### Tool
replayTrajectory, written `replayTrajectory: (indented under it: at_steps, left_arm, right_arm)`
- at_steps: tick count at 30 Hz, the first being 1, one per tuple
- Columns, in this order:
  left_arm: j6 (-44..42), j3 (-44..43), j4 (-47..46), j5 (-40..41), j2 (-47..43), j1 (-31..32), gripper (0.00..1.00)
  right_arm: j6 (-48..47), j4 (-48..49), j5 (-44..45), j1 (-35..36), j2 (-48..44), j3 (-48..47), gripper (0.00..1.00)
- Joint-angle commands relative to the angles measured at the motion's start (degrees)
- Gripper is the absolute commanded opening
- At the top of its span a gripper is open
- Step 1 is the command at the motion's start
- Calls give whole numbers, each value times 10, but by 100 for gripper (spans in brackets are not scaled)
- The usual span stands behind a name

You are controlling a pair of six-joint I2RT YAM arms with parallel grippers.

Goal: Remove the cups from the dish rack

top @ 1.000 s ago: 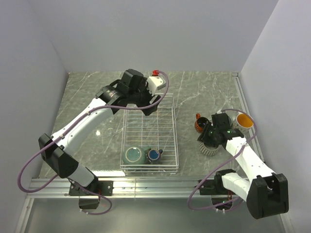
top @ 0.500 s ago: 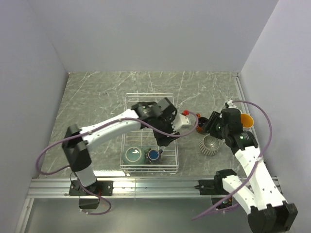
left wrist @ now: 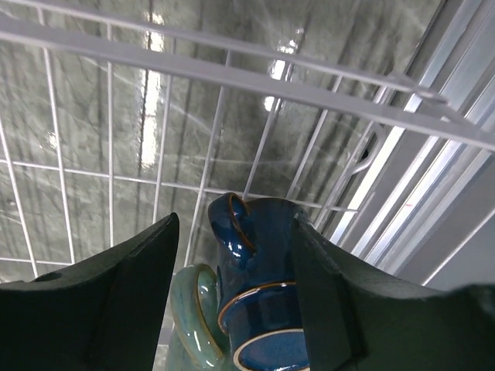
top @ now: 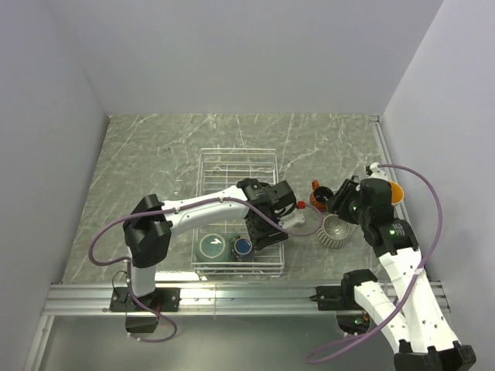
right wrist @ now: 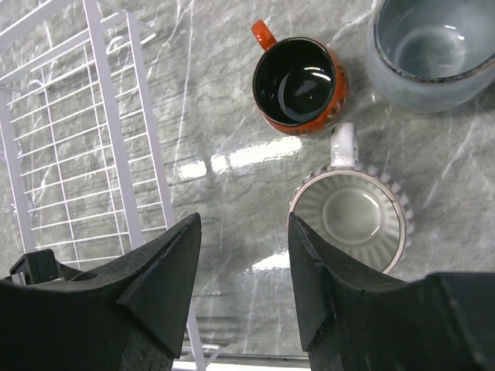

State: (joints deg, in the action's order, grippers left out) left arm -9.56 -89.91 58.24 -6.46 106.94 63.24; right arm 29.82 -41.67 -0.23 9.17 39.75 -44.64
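Left gripper (left wrist: 236, 224): jaws apart, lowered over the blue cup (left wrist: 259, 325) with one finger on each side of it. The right finger looks to be against the cup's wall. The left finger is off it, with the handle of the teal mug (left wrist: 193, 305) in the gap. Not clamped, as far as the wrist view shows. Judged purpose: a grip across the cup's body, its own handle pointing out between the fingertips, to lift it clear of its neighbour.

Blue cup: upside down at the near end of the rack (top: 232, 158), touching the teal mug on its left. These two are the only cups seen inside.

Right gripper (right wrist: 244, 224): jaws apart, nothing between them, hanging over the unloaded cups to the right of the rack.

Unloaded stock, on the table right of the rack, all upright:
- red-brown mug (right wrist: 298, 81)
- ribbed cup (right wrist: 352, 216)
- grey mug (right wrist: 433, 50)
- white mug (top: 389, 192) with orange inside, farthest right

They stand close together, probably to keep the set-down area within the right arm's reach.

Left arm (top: 201, 207): elbow folded back near its base, forearm crossing the rack from left to right, wrist turned down at the near right corner.

Right arm (top: 394, 247): raised from its base, forearm leaning toward the rack, wrist tipped down over the set-down cups.

Risk noted: the left finger may nudge the teal mug's handle.
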Motion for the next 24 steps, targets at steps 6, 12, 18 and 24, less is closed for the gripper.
replayTrajectory:
  at_steps: [6, 12, 18, 24]
  left_arm:
    - [-11, -7, 23, 49, 25, 17, 63]
    - [-29, -14, 42, 63, 38, 16, 58]
    - [-38, -25, 67, 63, 39, 16, 33]
    - [-42, -52, 81, 63, 35, 16, 0]
  right_arm:
    - [-13, 16, 8, -3, -17, 11, 56]
    - [-12, 27, 4, -3, -19, 11, 56]
    - [-12, 33, 4, -3, -24, 11, 56]
    - [-14, 29, 3, -2, -27, 3, 56]
